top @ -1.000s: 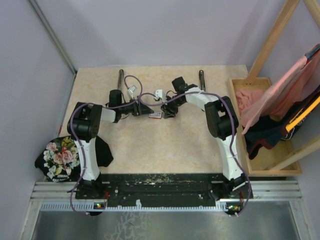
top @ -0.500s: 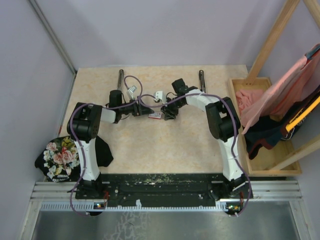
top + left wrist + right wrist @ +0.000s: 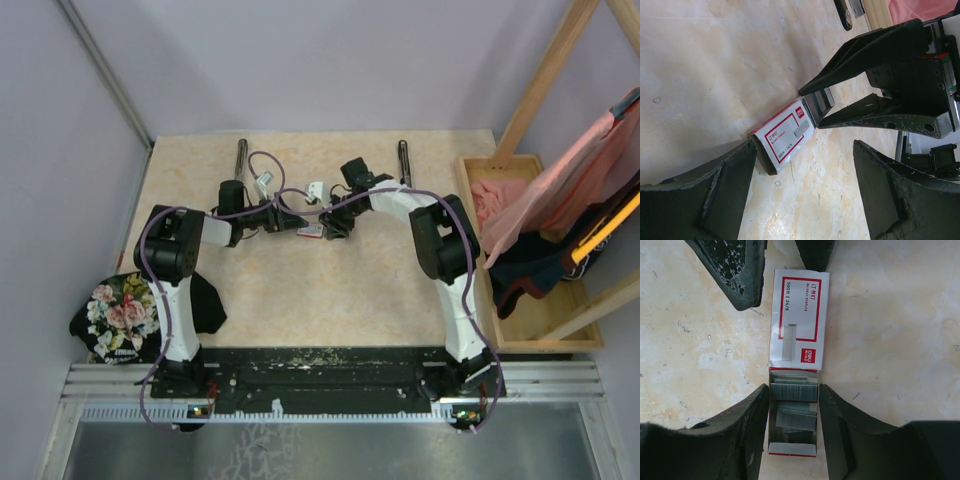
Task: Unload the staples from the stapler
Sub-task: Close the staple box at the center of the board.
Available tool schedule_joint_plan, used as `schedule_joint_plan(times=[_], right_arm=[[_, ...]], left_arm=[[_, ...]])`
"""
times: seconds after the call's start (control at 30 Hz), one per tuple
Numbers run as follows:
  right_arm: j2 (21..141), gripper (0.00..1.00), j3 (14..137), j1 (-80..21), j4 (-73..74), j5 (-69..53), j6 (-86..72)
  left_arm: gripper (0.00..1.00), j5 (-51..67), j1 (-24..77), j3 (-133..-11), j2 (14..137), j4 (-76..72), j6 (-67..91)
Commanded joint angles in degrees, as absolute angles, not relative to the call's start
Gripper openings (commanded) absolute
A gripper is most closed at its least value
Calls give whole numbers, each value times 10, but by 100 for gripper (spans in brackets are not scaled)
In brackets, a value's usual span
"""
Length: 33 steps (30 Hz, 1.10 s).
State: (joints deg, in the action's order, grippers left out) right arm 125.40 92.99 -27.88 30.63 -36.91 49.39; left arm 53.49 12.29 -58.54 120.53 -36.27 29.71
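The right claw (image 3: 793,395) is open around the tray (image 3: 792,449), grey staples (image 3: 795,417) lying inside it, mid-table; the left claw (image 3: 805,150) is gaping around the box (image 3: 782,137), one finger (image 3: 735,175) touching it; bare table (image 3: 330,300) is spreading nearer, a crate (image 3: 468,200) bordering right

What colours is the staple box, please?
The box is white with red trim, clearest in the right wrist view.

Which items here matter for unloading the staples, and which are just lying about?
Job:
- staples in the open staple box
- right gripper, open around the box's tray
- left gripper, open at its other end

Lying about:
- two dark bars at the far edge
- wooden crate of clothes
- floral cloth
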Motion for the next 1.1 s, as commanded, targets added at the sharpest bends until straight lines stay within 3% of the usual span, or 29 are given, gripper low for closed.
schedule_joint_plan(times=[0.0, 1.07], right_arm=[[1228, 45, 932, -285, 290, -376, 488], [1229, 39, 931, -301, 255, -362, 442]], left_arm=[[85, 527, 130, -568, 1207, -337, 290], [85, 530, 134, -558, 1205, -349, 302]])
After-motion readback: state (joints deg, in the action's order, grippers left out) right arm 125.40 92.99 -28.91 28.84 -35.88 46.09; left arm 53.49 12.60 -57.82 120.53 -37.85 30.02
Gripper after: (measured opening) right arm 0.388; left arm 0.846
